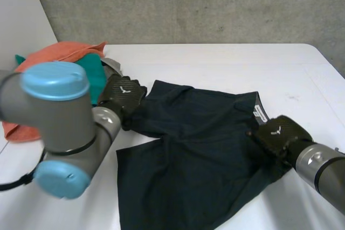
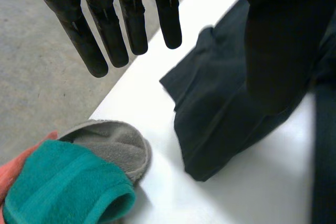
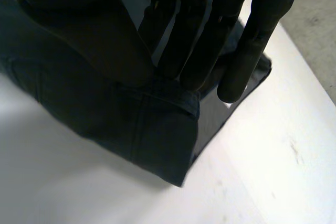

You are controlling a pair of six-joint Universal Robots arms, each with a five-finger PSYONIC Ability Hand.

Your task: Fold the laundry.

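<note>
Dark navy shorts lie spread and rumpled across the middle of the white table. My left hand is at the shorts' left edge; its fingers hang straight and spread above the table with nothing between them and the thumb, so it is open. The shorts lie just past its thumb. My right hand is on the right side, by the waistband with a white label. Its fingers pinch a raised fold of the shorts against the thumb.
A heap of towels lies at the table's back left: orange, teal and grey, close to my left hand. My left arm's elbow looms over the front left. The table's edge runs just behind the towels.
</note>
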